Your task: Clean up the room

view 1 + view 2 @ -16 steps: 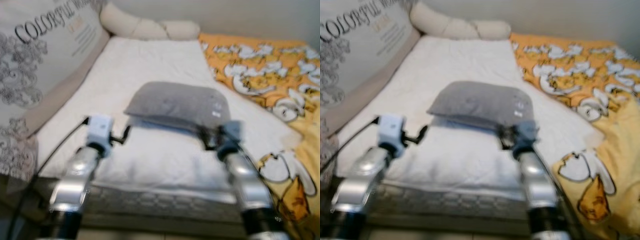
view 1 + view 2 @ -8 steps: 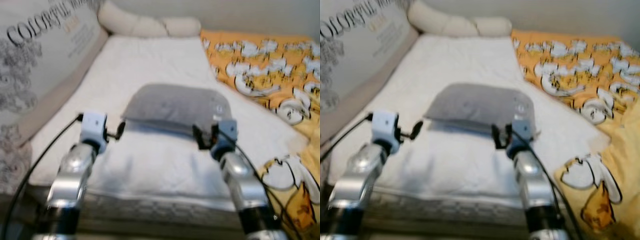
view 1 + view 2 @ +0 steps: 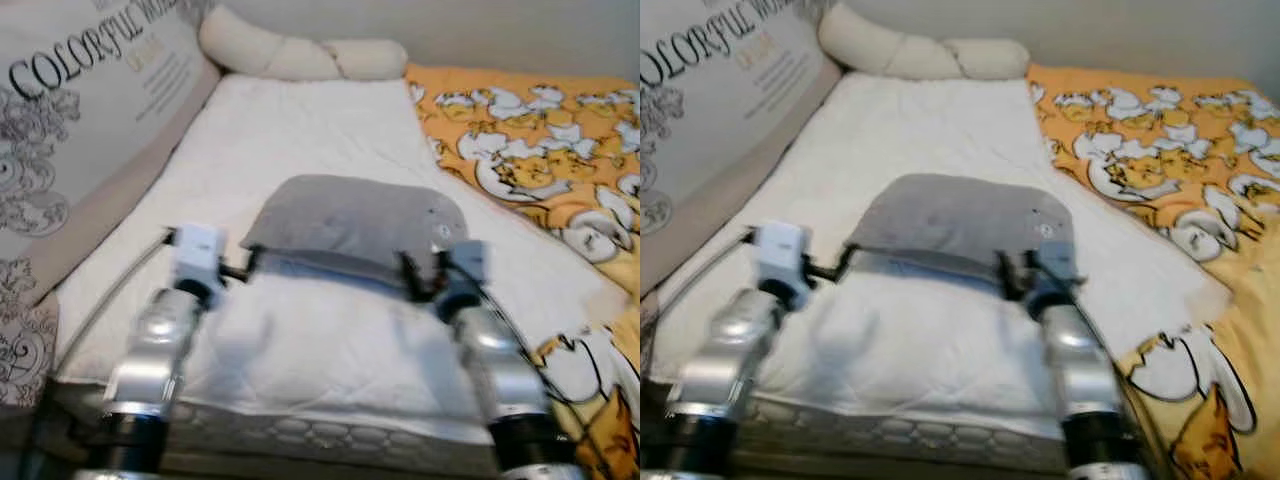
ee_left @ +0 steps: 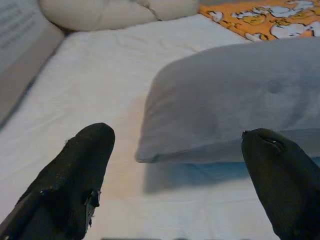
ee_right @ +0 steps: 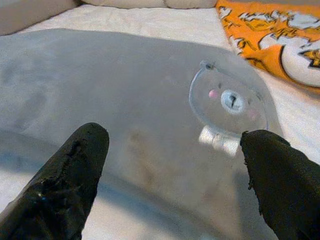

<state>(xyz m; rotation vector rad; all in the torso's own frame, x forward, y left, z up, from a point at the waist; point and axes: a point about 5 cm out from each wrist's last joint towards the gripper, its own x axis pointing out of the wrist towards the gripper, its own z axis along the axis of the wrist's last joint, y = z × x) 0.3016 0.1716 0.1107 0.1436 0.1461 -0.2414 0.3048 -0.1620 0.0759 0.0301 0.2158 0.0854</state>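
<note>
Left gripper [image 4: 175, 185] and right gripper [image 5: 175, 180], jaws apart, flank the grey pillow [image 3: 355, 222] on the bed [image 3: 300, 130]; uneven closing risks the soft corners slipping free.

Silver arms, white wrist camera [image 3: 198, 252], black-fingered left end effector [image 4: 175, 175].

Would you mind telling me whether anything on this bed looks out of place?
The grey pillow lies mid-mattress, away from the cream pillows at the head. The orange duvet is bunched to the robot's right.
</note>
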